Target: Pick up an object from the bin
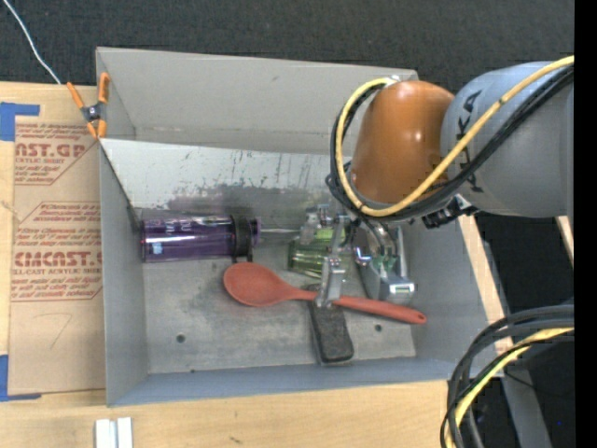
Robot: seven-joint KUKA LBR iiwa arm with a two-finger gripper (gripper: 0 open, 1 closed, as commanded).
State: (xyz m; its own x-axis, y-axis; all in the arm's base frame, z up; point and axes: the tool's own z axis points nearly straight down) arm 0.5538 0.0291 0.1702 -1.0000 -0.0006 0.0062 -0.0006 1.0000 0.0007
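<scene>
- The gripper, a knot of bare metal, hung low over the bin's middle. I could not tell how its jaws stood.
- Right beneath it ran the thin handle of 1 smooth red-orange spoon, its oval bowl lying to the left.
- A small glossy green thing lay just beside the gripper.
- 1 flat black block touched the spoon's handle.
- 1 translucent purple bottle lay on its side, well to the left.
- The bin was scuffed grey metal.

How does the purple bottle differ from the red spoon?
The purple bottle is translucent and cylindrical with a dark cap; the red spoon is opaque, with a long thin handle. The bottle lies farther back and left, the spoon nearer the front. Both lie flat in the bin.
</scene>
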